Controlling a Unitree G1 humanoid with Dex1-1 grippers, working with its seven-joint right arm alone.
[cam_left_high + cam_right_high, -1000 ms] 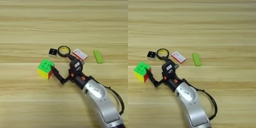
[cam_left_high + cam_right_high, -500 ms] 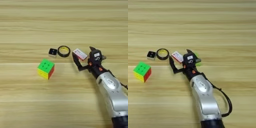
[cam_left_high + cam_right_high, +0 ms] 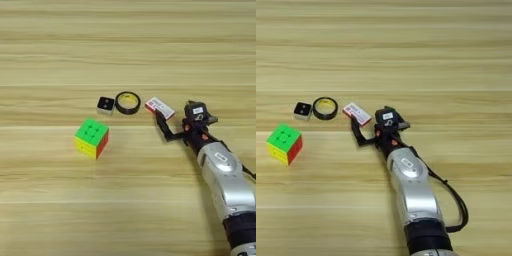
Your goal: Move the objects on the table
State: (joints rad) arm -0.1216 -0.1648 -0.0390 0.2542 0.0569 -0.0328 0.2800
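one cube [image 3: 92, 137], one box [image 3: 160, 107], one ring [image 3: 127, 102]; gripper [image 3: 176, 120] fingers seemingly spread.

The colourful puzzle cube [image 3: 92, 138] sits on the light wooden table [image 3: 125, 45], green face up. The flat red-and-white box [image 3: 160, 107] lies well to its right.

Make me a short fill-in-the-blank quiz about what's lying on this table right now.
1. The colour puzzle cube shows a ___ face on top.
2. The black ring lies between the small black-and-white square block and the flat red-and-white ___ .
3. The robot's gripper sits beside that box, on the cube's ___ side.

Missing words: green; box; right
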